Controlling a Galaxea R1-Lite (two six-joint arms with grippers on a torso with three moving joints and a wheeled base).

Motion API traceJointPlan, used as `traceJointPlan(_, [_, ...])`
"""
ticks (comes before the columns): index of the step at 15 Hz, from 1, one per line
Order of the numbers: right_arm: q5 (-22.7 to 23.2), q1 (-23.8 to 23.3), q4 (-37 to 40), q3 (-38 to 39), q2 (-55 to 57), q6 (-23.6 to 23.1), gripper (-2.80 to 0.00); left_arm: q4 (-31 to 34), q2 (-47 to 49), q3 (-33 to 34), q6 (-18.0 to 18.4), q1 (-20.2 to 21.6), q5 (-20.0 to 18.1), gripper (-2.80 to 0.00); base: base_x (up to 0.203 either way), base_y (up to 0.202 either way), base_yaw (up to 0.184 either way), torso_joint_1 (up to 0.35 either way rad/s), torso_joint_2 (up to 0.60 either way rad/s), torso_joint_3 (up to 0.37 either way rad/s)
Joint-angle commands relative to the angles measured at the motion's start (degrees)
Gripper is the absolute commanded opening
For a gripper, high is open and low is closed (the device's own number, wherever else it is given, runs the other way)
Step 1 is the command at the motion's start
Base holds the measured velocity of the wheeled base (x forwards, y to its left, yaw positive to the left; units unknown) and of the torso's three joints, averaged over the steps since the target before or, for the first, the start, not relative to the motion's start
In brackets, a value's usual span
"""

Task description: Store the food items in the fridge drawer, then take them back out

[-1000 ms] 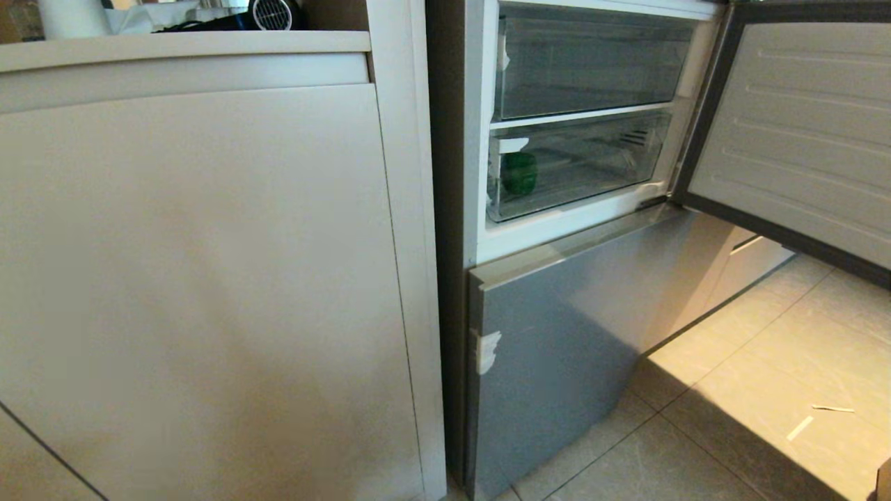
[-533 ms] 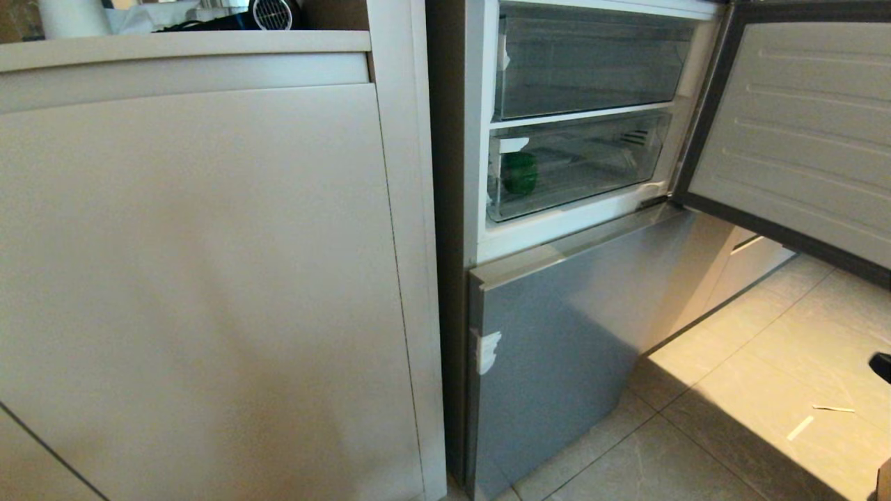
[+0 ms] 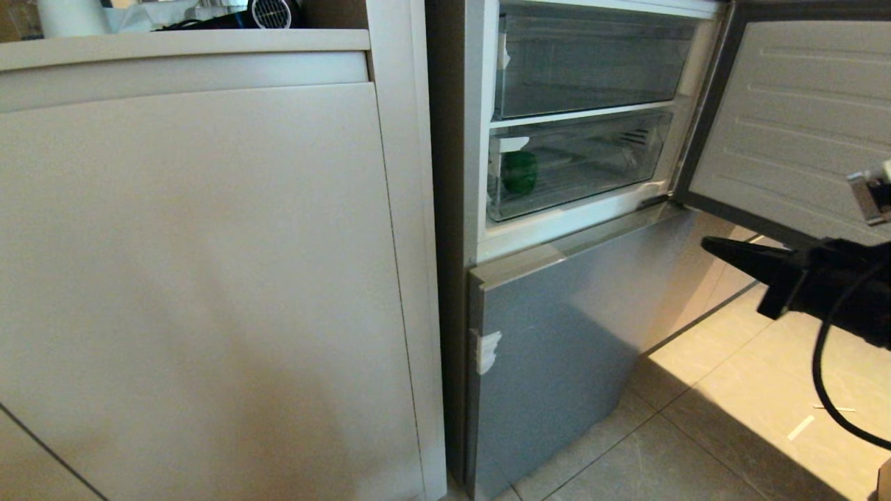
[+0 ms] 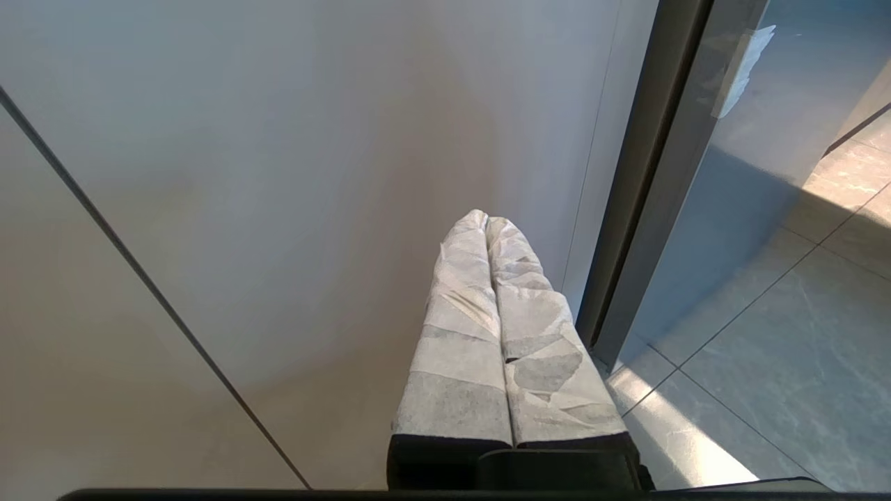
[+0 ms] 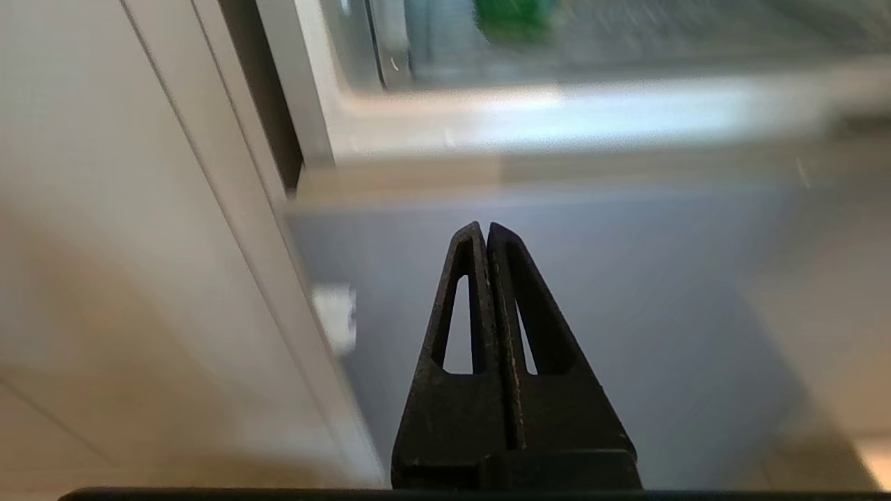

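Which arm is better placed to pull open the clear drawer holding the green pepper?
Probably the right: its black claw, shut, is raised toward the open fridge near the clear plastic drawer with the green pepper. The left claw faces the beige cabinet.

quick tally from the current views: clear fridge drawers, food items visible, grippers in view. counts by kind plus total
Clear drawers: 2, the upper drawer and the lower drawer
Food items: 1, a green bell pepper inside the lower drawer; no potato visible
Grippers: 2, the right gripper and the left gripper, both shut and empty
Total: 5
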Motion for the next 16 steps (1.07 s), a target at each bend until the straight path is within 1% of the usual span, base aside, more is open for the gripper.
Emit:
traceJointPlan(1, [0.14,3.24,-0.85,-6.0,10.68,-0.2,-2.8,0.03,0.1,-0.01,0.0,0.0,-0.01,-2.8,0.0,0.0,0.0,0.0,0.0,0.0])
traceJointPlan(2, [-0.07,5.21,-1.11,-8.24,13.37,-0.34,0.0,0.03,0.01,-0.01,0.0,0.0,-0.01,-2.8,0.0,0.0,0.0,0.0,0.0,0.0])
traceJointPlan(4, [-2.84,9.72,-1.32,-13.67,18.82,-1.44,0.0,0.03,0.01,-0.01,0.0,0.0,-0.01,-2.8,0.0,0.0,0.0,0.0,0.0,0.0])
traceJointPlan(6, [-5.23,12.98,-1.46,-19.55,24.52,-2.68,0.0,0.03,0.01,-0.01,0.0,0.0,-0.01,-2.8,0.0,0.0,0.0,0.0,0.0,0.0])
traceJointPlan(7, [-5.99,14.3,-1.67,-22.63,27.16,-3.91,0.0,0.03,0.01,-0.01,0.0,0.0,-0.01,-2.8,0.0,0.0,0.0,0.0,0.0,0.0])
traceJointPlan(9, [-7.37,16.99,-2.02,-26.79,29.64,-8.56,0.0,0.03,0.01,-0.01,0.0,0.0,-0.01,-2.8,0.0,0.0,0.0,0.0,0.0,0.0])
traceJointPlan(11, [-7.71,17.99,-2.85,-26.92,28.47,-8.95,0.0,0.03,0.01,-0.01,0.0,0.0,-0.01,-2.8,0.0,0.0,0.0,0.0,0.0,0.0])
traceJointPlan(12, [-8.57,18.04,-2.99,-27.39,28.05,-8.88,0.0,0.03,0.01,-0.01,0.0,0.0,-0.01,-2.8,0.0,0.0,0.0,0.0,0.0,0.0])
traceJointPlan(14, [-13.6,17.98,-2.59,-30.74,28.34,-8.82,0.0,0.03,0.1,-0.01,0.0,0.0,-0.01,-2.8,0.0,0.0,0.0,0.0,0.0,0.0])
traceJointPlan(16, [-14.74,17.74,-0.44,-34.47,29.1,-8.79,0.0,0.03,0.01,-0.01,0.0,0.0,-0.01,-2.8,0.0,0.0,0.0,0.0,0.0,0.0])
